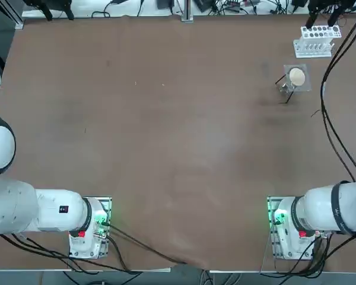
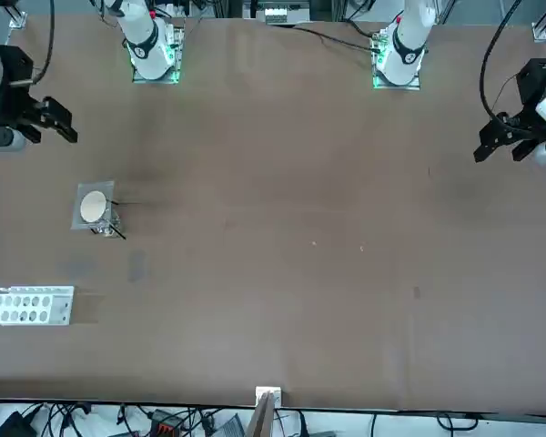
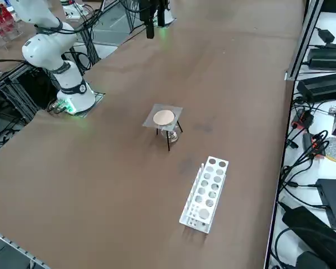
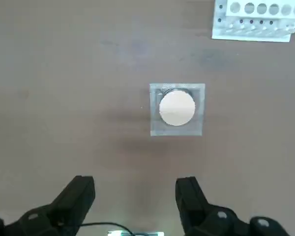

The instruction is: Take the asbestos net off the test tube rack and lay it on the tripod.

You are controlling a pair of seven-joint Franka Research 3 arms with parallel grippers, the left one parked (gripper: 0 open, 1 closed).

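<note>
Two fingers of right gripper [image 4: 135,196] spread apart, empty, raised high above bare brown table [image 1: 166,148]. Asbestos net [image 4: 177,109] lying flat atop tripod [image 3: 169,136], near table's far right corner. Test tube rack [image 3: 206,194] nearby, apart from both, close to table's edge. Wide open tabletop elsewhere.

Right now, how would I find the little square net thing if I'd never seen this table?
Look at the brown table and find the white test tube rack full of round holes, near a far corner. Beside it stands a small black tripod, and the asbestos net lies on top. It is the only grey mesh square with a pale round disc in its middle.
</note>
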